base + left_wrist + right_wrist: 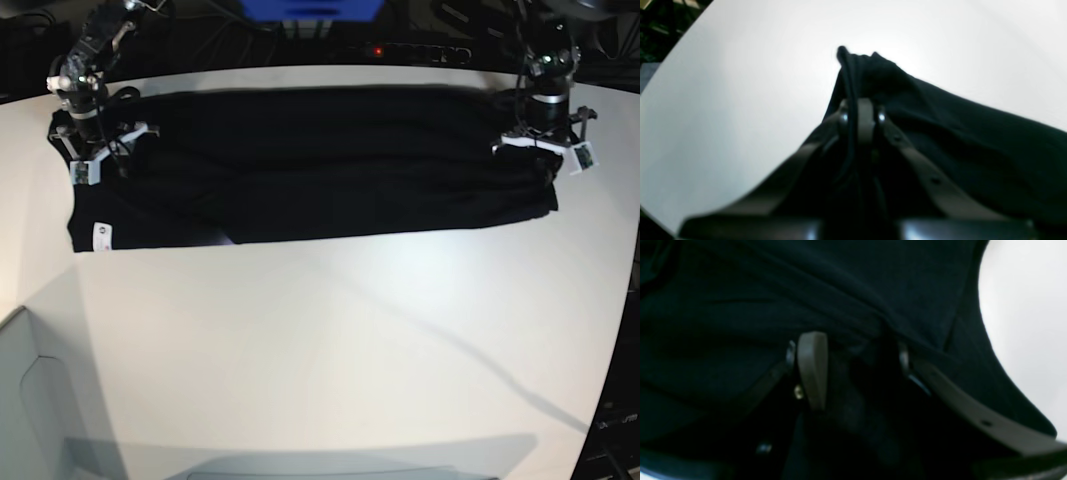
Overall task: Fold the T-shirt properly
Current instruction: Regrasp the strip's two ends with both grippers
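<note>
While the shirt lies stretched along the table's twelve o'clock edge, your left gripper pinches its three o'clock end, right gripper half open over cloth at nine o'clock, grip unclear.

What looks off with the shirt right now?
The T-shirt lies stretched in a long band between both arms, but its end under the right end effector hangs lower and uneven, white tag exposed. No damage visible.
</note>
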You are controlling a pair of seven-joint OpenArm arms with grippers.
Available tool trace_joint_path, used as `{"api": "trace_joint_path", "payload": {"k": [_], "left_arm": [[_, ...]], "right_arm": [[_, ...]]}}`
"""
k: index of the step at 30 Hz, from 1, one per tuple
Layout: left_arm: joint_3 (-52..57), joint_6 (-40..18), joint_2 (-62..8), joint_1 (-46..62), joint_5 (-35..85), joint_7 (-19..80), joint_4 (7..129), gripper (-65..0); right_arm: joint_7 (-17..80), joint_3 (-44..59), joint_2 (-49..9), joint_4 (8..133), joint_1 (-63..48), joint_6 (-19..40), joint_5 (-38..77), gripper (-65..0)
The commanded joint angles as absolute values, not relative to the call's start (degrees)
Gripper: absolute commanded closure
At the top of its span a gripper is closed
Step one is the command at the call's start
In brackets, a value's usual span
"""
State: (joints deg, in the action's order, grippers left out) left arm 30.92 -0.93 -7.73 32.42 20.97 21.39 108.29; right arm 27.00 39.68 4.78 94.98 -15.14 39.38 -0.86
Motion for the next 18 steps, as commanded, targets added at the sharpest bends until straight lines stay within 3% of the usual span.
{"api": "trace_joint_path", "payload": {"k": [1,3,7,9,18], "left_arm": [[31.9,-0.3,-8.1,32.1,20.8,20.3,108.0,-0.5],[32.0,-0.3,-8.1,31.1,20.8,20.3,106.2,-4.8],[32.0,-0.3,-8.1,30.3,20.8,20.3,104.5,-28.0],[32.0,-0.3,-8.1,30.3,20.8,19.9,103.4,-36.4],[31.4,-0.3,-10.9,27.2,20.9,19.8,95.1,-38.4]], "right_arm": [[26.7,39.8,4.4,95.7,-15.1,40.0,-0.4,-27.3],[26.7,39.8,4.4,95.7,-15.1,40.0,-0.4,-27.3],[26.8,39.7,4.4,95.7,-15.1,40.0,-0.4,-27.3],[26.7,39.7,4.4,95.7,-15.1,40.0,-0.4,-27.3],[26.8,39.7,3.7,95.7,-15.1,40.0,-0.4,-27.3]]}}
